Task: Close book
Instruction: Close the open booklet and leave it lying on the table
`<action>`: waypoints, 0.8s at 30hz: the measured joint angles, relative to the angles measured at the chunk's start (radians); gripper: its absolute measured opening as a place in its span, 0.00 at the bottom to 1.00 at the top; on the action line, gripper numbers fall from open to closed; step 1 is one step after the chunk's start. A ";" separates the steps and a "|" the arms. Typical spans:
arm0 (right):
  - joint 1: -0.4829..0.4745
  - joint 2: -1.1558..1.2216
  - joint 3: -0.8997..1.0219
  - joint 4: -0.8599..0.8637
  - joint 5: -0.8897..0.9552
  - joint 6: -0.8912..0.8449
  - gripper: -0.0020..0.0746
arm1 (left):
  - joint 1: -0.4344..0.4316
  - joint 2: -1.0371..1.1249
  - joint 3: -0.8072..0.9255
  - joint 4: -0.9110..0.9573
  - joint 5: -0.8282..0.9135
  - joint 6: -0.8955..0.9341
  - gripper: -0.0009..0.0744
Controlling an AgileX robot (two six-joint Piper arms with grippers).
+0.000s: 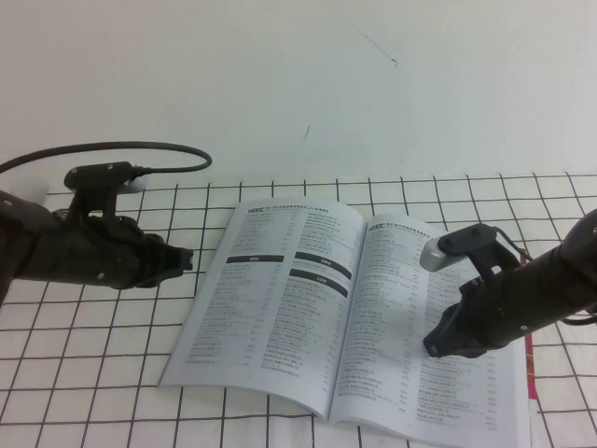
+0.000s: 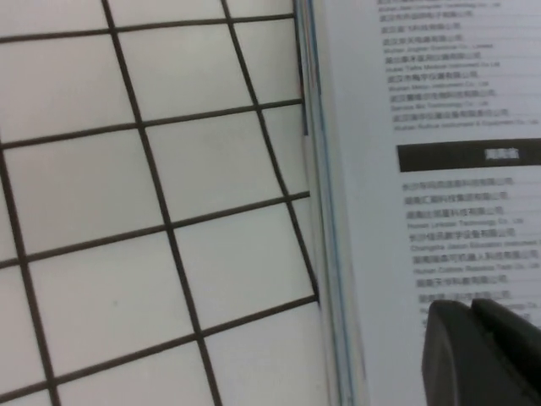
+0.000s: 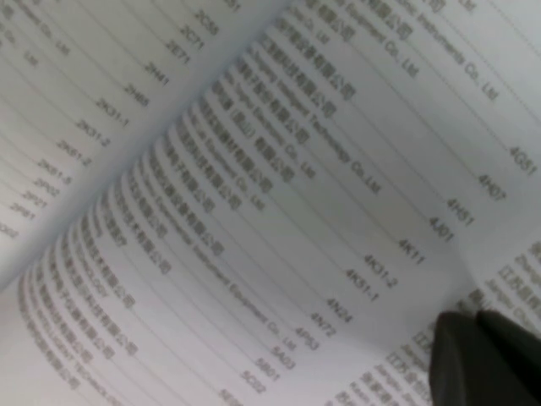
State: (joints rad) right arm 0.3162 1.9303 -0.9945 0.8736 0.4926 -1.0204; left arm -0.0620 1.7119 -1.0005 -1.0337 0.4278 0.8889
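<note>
The book (image 1: 317, 313) lies open and flat on the white, black-gridded tabletop (image 1: 84, 373), near the middle of the table and towards its near edge. 2 pages face up, both filled with columns of small printed listings. The left page (image 1: 256, 308) carries 3 dark header bars (image 1: 322, 264). The right page (image 1: 392, 373) rises slightly towards the spine fold. A thin red strip of cover (image 1: 530, 373) shows past the right page's outer edge.

The right gripper (image 1: 437, 343) is low over the right page, its tip pointing towards the spine. Its fingers (image 3: 465, 364) are pressed together with only a thin seam between them and grip nothing. The right wrist view shows them right above the print, but whether they touch the paper cannot be told.

The left gripper (image 1: 185, 260) is over bare grid just beside the book's left edge, level with the upper part of the left page and apart from it. Its fingers (image 2: 456, 355) are likewise drawn together and hold nothing. In the left wrist view they point at the left page, close to its stacked page edges (image 2: 325, 254).
</note>
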 joint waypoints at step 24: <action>-0.008 0.011 -0.013 0.007 0.035 0.000 0.02 | -0.002 0.188 -0.013 -0.204 0.159 -0.002 0.01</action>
State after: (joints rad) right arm 0.3085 1.9416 -1.0073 0.8810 0.5278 -1.0204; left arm -0.0638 1.8997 -1.0136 -1.2377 0.5865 0.8870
